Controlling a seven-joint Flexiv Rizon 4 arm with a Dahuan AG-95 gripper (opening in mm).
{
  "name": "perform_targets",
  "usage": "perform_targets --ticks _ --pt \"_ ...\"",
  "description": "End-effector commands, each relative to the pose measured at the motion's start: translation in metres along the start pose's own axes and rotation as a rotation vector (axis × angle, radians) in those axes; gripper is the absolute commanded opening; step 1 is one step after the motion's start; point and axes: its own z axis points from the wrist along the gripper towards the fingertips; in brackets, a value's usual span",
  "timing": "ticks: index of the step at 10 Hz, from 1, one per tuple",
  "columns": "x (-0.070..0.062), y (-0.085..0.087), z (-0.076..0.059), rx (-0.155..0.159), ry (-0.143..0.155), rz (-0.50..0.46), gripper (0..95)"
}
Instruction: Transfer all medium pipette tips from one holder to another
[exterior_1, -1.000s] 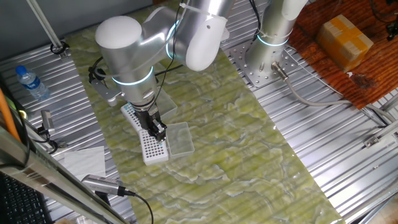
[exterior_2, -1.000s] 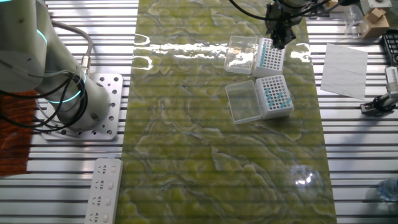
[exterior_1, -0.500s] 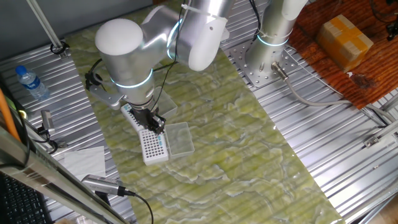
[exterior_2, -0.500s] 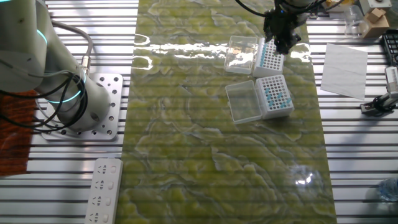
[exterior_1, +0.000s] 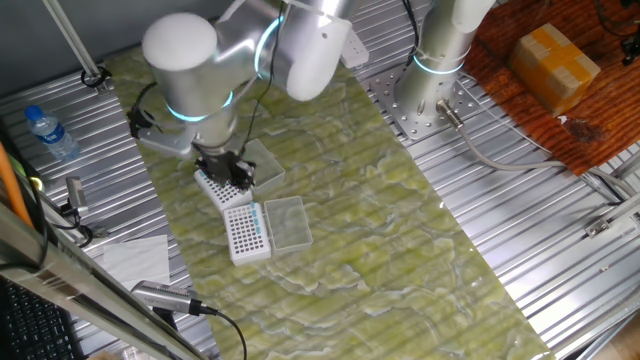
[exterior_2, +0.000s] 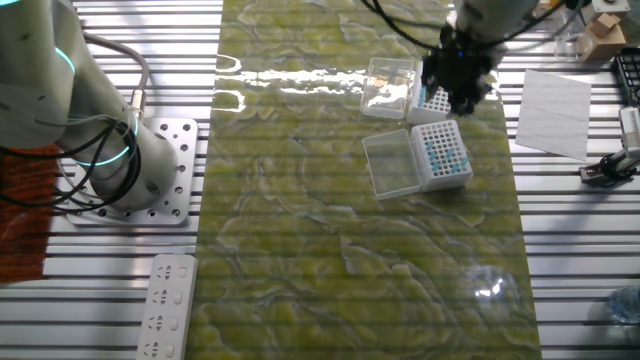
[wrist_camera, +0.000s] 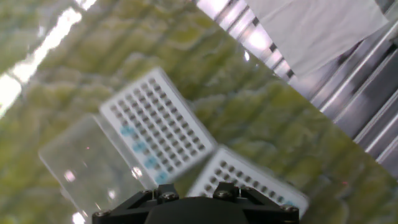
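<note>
While we hang over the racks: our gripper (exterior_2: 459, 82) sits above the far rack (exterior_2: 433, 98).
Jaws: we cannot tell their gap.
Tips (exterior_2: 437, 152): blue, in the near rack (exterior_2: 441, 154); a few in the far rack.
Lids (exterior_2: 391, 163): clear, open, left of each rack.

tool (exterior_2: 459, 88) fingertips hidden by its body, far holder (exterior_2: 432, 97) partly covered, hand view blurred
</note>
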Motion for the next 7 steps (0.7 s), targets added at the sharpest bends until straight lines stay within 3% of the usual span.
perform_targets --ticks 1,7 --pt "0.015 -0.014 0.008 0.005 -0.004 -0.057 38.0" --pt "0.023 -0.021 0.024 0.023 -0.006 -0.134 38.0"
